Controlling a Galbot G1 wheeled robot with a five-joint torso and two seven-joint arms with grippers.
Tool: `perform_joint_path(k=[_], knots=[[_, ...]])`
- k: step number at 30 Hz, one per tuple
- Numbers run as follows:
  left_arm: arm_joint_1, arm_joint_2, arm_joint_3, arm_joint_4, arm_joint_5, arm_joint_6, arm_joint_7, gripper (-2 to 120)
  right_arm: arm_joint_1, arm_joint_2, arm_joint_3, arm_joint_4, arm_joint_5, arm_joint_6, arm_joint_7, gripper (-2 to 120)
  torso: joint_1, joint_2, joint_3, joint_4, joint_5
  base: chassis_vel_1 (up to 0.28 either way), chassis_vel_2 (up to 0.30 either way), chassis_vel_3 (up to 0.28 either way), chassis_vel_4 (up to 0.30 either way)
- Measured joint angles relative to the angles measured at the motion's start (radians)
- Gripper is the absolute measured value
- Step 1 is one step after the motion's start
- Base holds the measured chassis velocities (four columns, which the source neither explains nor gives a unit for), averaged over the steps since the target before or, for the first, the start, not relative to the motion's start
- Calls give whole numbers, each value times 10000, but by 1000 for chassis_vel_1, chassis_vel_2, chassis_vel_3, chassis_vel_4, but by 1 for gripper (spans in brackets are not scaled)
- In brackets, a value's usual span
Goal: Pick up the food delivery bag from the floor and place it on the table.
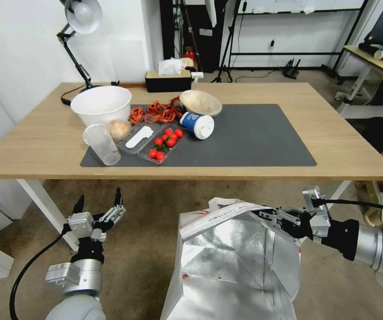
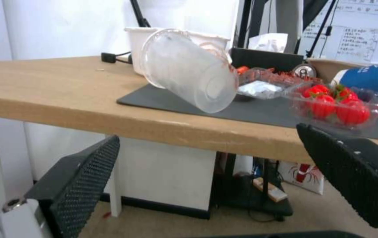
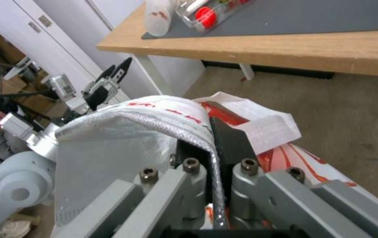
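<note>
The food delivery bag [image 1: 231,262], white and red with a silver foil lining, is low in front of the table [image 1: 333,133], its top below the front edge. My right gripper [image 1: 267,214] is shut on the bag's folded top rim; in the right wrist view its fingers [image 3: 228,145] pinch the rim of the bag [image 3: 122,138]. The bag's bottom is out of view, so I cannot tell whether it touches the floor [image 1: 147,249]. To the left of the bag, my left gripper [image 1: 98,200] hangs open and empty, pointing at the table edge [image 2: 206,134].
The left half of the dark grey mat [image 1: 253,133] holds a white bowl [image 1: 101,104], a tipped clear cup [image 1: 102,144], a tomato tray [image 1: 165,142] and a blue paper cup [image 1: 198,125]. A white table leg [image 1: 45,200] stands beside the left gripper.
</note>
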Motion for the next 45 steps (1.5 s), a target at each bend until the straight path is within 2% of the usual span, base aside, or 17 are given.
perform_joint_path(k=[8,15,45], knots=[[-1,2,1,0,3,0,-20,100,-8,5,6,7,-8,6,-3,0,114,272,159,0,1,0,0,0,0],[-23,23,-13,0,-13,14,-29,100,-1,12,-2,6,-35,8,-18,0,302,713,411,0,0,0,0,0,0],[-7,58,-41,-68,-42,19,-67,100,9,105,-30,12,-131,24,-71,0,926,2149,1221,0,0,0,0,0,0]])
